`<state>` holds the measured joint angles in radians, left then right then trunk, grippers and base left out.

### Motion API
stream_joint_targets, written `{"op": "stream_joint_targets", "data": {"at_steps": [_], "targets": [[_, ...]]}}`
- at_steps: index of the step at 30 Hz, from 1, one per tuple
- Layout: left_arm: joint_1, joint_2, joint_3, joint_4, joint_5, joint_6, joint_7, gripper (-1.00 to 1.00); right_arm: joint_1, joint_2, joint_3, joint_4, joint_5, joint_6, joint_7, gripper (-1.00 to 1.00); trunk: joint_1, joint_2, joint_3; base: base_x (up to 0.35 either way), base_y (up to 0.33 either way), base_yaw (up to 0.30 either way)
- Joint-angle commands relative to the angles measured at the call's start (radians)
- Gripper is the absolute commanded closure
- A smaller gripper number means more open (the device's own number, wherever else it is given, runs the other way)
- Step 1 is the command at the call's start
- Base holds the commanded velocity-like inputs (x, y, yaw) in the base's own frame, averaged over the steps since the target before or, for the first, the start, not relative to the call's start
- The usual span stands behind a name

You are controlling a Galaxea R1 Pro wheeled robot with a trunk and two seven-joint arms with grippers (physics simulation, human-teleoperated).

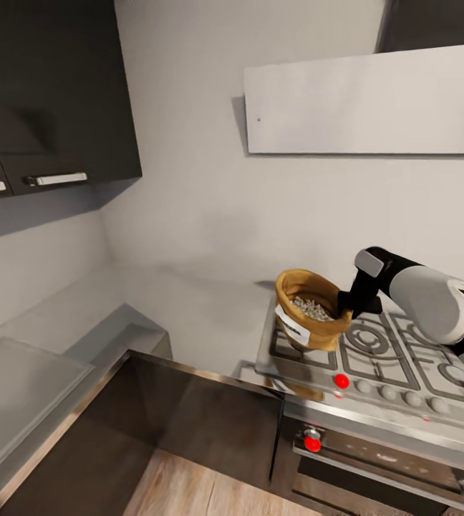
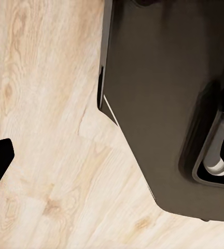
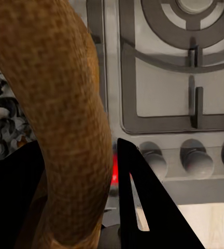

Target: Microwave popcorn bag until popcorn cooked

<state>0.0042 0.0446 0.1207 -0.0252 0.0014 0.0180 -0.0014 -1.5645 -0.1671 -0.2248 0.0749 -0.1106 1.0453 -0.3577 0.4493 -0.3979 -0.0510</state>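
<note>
Here, right tool (image 1: 346,307) clamped on popcorn bag (image 1: 309,309) rim, left tool's state unclear, fingertips cropped.

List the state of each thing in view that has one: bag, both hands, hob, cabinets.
popcorn bag: open-topped, upright, lifted over the hob, grey bits inside
right hand: shut on the bag's rolled rim
left hand: open, over wood floor
gas hob: no flame visible
upper cabinets: doors closed

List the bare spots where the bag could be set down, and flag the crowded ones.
Bare: the grey metallic countertop between the pale back wall and the gas hob, and its left run under the dark cabinets. Crowded: the hob, where the right gripper pinches the tan popcorn bag's rim over the grates.
</note>
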Motion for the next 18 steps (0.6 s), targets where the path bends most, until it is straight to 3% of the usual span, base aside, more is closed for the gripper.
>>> {"op": "stream_joint_targets", "data": {"at_steps": [1,18], "targets": [[0.0,0.0,0.007,-0.002,0.0,0.002,0.0,-1.0,-0.002,0.0,-0.002,0.003,-0.011,0.002,-0.01,1.0,0.001,-0.002,-0.001,0.0,0.0,-0.187],[0.0,0.0,0.007,-0.002,0.0,0.002,0.0,-1.0,-0.002,0.0,-0.002,0.003,-0.011,0.002,-0.011,1.0,0.001,-0.002,0.024,0.0,0.0,-0.187]]}}
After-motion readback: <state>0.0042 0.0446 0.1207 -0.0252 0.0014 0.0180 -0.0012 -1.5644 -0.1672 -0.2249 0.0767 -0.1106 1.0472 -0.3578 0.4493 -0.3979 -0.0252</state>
